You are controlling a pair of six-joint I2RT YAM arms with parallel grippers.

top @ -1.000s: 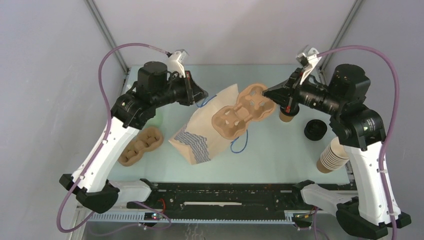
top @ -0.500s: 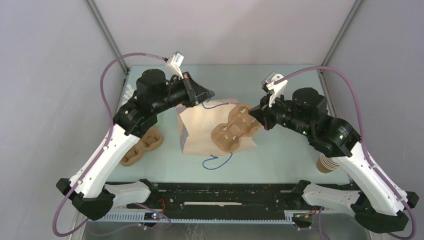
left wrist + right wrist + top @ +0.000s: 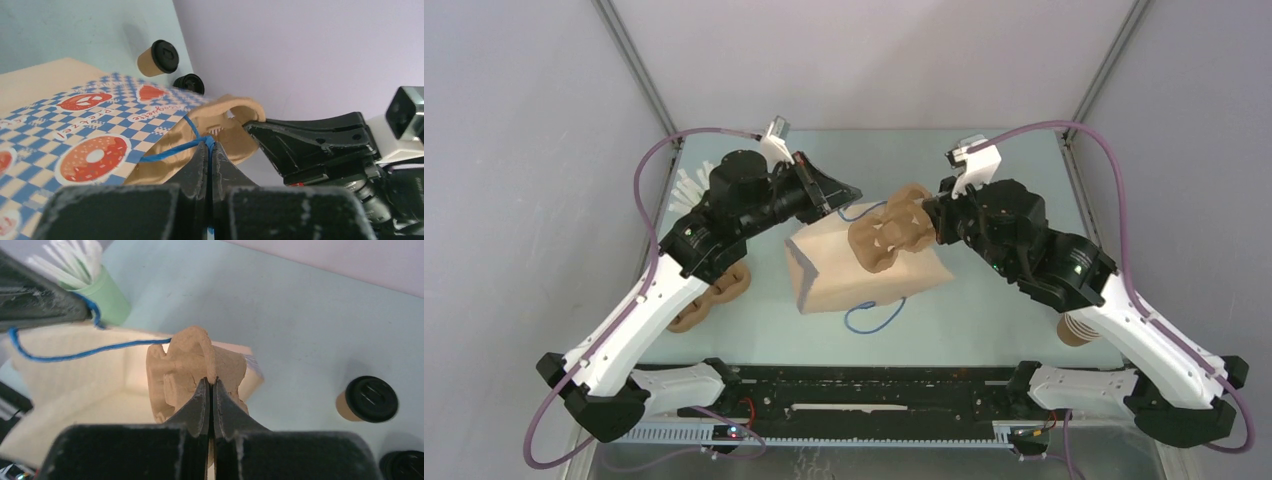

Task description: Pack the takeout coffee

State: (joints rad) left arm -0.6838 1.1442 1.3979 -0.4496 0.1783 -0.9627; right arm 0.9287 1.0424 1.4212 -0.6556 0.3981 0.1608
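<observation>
The takeout coffee [image 3: 157,57], a tan cup with a black lid, stands on the table beyond the bag; it also shows in the right wrist view [image 3: 367,400] and is hidden under my right arm in the top view. The checkered paper bag [image 3: 864,275] hangs over the table's middle, its mouth open [image 3: 100,385]. My left gripper [image 3: 849,193] is shut on the bag's blue string handle [image 3: 192,132] and holds it up. My right gripper [image 3: 931,215] is shut on a tan pulp cup carrier [image 3: 886,230], held over the bag's mouth [image 3: 182,365].
A pale green cup of white sticks [image 3: 100,295] stands at the far left [image 3: 686,190]. A second pulp carrier [image 3: 709,295] lies under my left arm. A stack of lidless cups [image 3: 1079,328] is at the right. A loose black lid [image 3: 190,83] lies near the coffee.
The bag has swung round and still hangs over the middle. My right gripper has carried the pulp carrier left and over the bag. My left gripper has moved right with the handle.
</observation>
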